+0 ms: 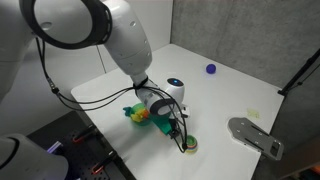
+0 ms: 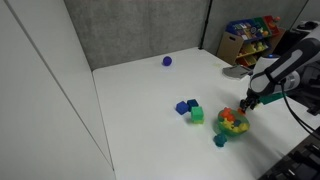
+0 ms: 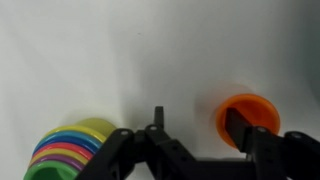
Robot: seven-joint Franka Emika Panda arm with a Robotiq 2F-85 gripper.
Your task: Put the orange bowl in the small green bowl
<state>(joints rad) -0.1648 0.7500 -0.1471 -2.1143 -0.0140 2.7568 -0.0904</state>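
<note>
In the wrist view the black pincer [image 3: 197,125] is released. Its jaws are spread wide, with white tabletop [image 3: 120,50] and the edge of the orange bowl between them. The tiny round bright orange bowl of plastic [image 3: 252,108] stands upright on the tabletop. One finger [image 3: 237,127] crosses its near rim, and I cannot tell whether the two touch. A multicoloured pile of plastic toy dishes [image 3: 70,152] lies well off to the other side, and a green bowl shows here. In an exterior view the pincer [image 1: 184,141] hangs low over the tabletop [image 1: 230,95], its tips just beside a tiny round toy dish with an olive rim, which I take for the small green bowl [image 1: 190,146]. The orange one is hidden there. The pile [image 1: 140,114] lies near, and a small purple ball [image 1: 211,69] sits well apart. In an exterior view from elsewhere the pincer [image 2: 244,104] stands just above the pile [image 2: 233,122], and both bowls are too small or too covered to pick out. As I judge it, the step in hand is the grasp of the orange bowl, which has not yet been lifted. The next move calls for setting one finger inside its rim and one outside, clenching gently on the thin wall, then carrying it the short way to the green bowl.
</note>
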